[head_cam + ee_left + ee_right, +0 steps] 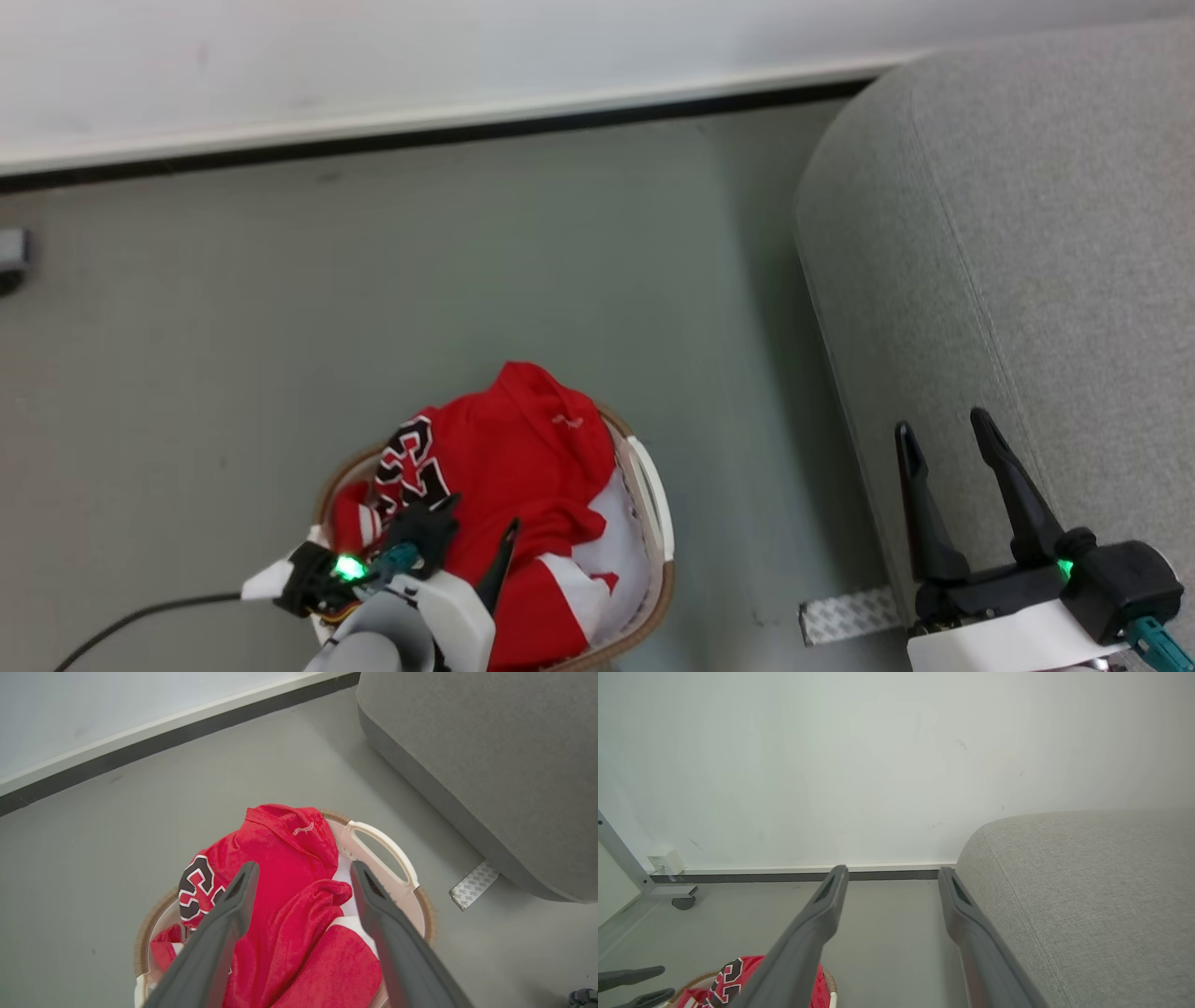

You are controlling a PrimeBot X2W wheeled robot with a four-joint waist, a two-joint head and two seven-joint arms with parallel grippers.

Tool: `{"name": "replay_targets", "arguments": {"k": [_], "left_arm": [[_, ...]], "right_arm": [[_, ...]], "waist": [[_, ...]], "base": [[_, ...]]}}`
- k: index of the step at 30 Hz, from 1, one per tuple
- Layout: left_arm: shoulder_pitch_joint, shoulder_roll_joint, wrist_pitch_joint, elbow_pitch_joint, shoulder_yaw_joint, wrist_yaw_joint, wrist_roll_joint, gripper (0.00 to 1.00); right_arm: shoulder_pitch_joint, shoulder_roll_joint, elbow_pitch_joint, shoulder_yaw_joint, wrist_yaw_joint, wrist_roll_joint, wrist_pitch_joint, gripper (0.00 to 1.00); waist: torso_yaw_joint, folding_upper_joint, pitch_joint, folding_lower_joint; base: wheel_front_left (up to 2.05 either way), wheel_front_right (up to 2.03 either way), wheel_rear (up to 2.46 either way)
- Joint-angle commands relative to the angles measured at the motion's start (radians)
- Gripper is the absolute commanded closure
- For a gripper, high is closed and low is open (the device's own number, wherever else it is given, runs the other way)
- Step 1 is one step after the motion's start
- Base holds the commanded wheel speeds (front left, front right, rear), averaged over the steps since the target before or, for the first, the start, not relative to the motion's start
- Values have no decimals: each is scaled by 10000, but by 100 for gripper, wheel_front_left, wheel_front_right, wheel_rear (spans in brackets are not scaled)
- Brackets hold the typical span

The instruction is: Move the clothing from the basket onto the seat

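The clothing [523,448], a red jersey with black-and-white numerals, lies heaped in the basket [656,504] on the floor, spilling above its rim. My left gripper [481,525] hangs just above the heap, open, with nothing between its fingers. The left wrist view has the clothing [280,858] between and below the spread tips of the left gripper [304,865], inside the basket [383,845]. The seat [1027,233] fills the right side. My right gripper [943,427] stands open and empty over its near edge. The right wrist view shows the right gripper [893,871] beside the seat [1087,896], with the clothing [733,975] low left.
A white wall with a dark baseboard [420,131] runs along the far side of the grey floor. A strip of patterned tape [845,616] lies at the seat's base. A black cable [121,621] trails at lower left. A caster wheel [684,901] and wall socket [665,862] sit far left.
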Motion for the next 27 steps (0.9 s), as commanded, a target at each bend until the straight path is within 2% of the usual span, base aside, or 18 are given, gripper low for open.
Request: {"name": "replay_targets", "arguments": {"k": [1,13,22,27], "left_arm": [[-420,131,128,505,-236,-21,-36,0],[-2005,482,1331,3066,-1735,-21,-892,0],[-3038,901,1679,3824,-2493,-16,-1356,0],[-3477,931,1759,4107,-2875,-19,-1753,0]], "right_arm": [[-302,1,-122,113,-21,99,3,0],[-1048,2,-490,660,-21,349,5,0],[-1447,3,-868,768,-21,417,5,0],[-1546,1,-1076,753,-21,581,5,0]], "waist": [[-421,0,806,-1],[-1001,0,2517,-1],[-1206,0,3712,-1],[-1262,0,4304,-1]], "base": [[0,0,0],[0,0,0],[0,0,0],[0,0,0]]}}
